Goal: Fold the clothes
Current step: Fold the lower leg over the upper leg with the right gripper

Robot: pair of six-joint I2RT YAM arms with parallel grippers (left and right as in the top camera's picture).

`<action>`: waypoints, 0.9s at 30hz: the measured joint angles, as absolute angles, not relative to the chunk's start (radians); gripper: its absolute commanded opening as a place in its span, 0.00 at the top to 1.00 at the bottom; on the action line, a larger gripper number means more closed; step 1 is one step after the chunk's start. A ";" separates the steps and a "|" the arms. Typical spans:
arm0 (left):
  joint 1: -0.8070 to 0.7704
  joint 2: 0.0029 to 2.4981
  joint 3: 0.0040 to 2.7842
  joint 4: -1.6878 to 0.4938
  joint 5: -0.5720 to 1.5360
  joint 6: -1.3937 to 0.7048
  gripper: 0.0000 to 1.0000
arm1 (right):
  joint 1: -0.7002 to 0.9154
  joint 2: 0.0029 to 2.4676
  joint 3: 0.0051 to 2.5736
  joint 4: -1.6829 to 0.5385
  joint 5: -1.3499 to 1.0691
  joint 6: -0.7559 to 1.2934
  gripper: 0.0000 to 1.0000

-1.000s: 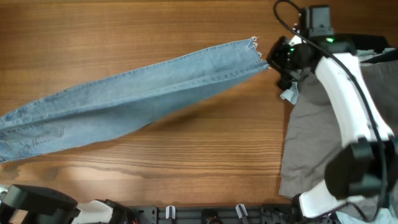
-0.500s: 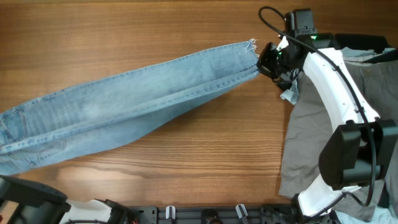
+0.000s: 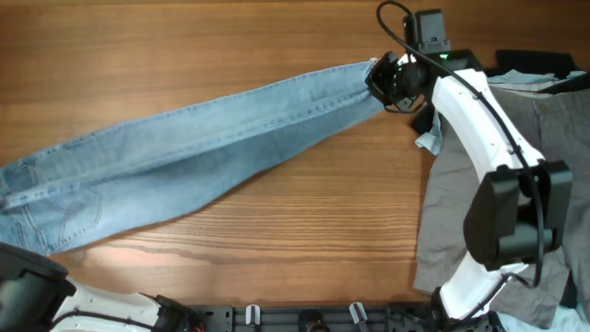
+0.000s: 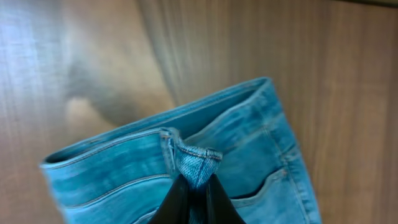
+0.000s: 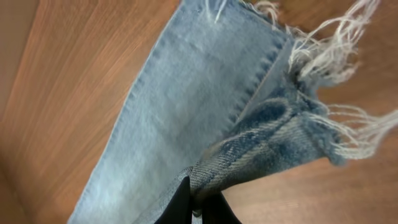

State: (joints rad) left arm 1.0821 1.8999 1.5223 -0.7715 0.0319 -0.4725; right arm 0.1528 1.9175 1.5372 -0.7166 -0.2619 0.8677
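1. Overhead: you have the jeans [image 3: 184, 157] drawn out in one long diagonal band across the counter [image 3: 184, 46], waist end at the lower left and hem end at the upper right. The right fingers [image 3: 382, 79] meet the cloth at the hem, just beside the grey shorts [image 3: 461, 203] heaped at the right edge. A shadow along the band's lower edge suggests part of it hangs clear of the wood. Judged from this, you are at the stretching-out step, with no fold made yet. The next move calls for laying the band flat and even, then carrying one end over to the other without letting the stacked legs slide apart. You cannot make out the left grip from this angle.

2. Left wrist: the left fingers [image 4: 173, 202] are nearly closed, pinching a small bunched tuck of the waistband [image 4: 186, 146]. Denim fans out beyond them, with a pocket seam showing at the lower right.

3. Right wrist: the right fingers [image 5: 177, 208] are nearly closed on a gathered fold of cloth close to the frayed hem [image 5: 323, 68]. White threads trail loose over the wood.
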 measured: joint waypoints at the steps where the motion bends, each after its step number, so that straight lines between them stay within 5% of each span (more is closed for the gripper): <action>1: 1.075 1.908 1.522 -0.762 0.037 -0.474 0.89 | 0.153 1.930 1.537 -0.688 -0.264 0.872 0.68; 2: 1.065 1.917 1.522 -0.753 0.039 -0.474 0.63 | 0.154 1.943 1.537 -0.651 -0.262 0.883 0.53; 3: 1.059 1.924 1.522 -0.746 0.040 -0.474 0.46 | 0.155 1.952 1.537 -0.608 -0.260 0.885 0.39; 4: 1.051 1.932 1.522 -0.734 0.040 -0.474 0.20 | 0.155 1.966 1.537 -0.533 -0.256 0.881 0.32; 6: 1.036 1.947 1.522 -0.712 0.040 -0.477 0.11 | 0.157 1.994 1.538 -0.379 -0.249 0.836 0.30; 11: 1.002 1.967 1.522 -0.713 0.051 -0.447 0.09 | 0.160 2.017 1.538 -0.266 -0.230 0.611 0.29; 16: 0.998 1.967 1.522 -0.748 0.131 -0.324 0.19 | 0.134 2.017 1.542 -0.486 -0.171 0.408 0.24; 27: 0.938 1.967 1.523 -0.924 0.603 0.059 0.22 | 0.015 2.168 1.543 -0.464 -0.222 0.142 0.15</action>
State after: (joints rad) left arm 0.9382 1.9675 1.5227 -0.9237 0.6025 0.0586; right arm 0.0154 2.1681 1.5429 -0.4641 -0.2222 0.1421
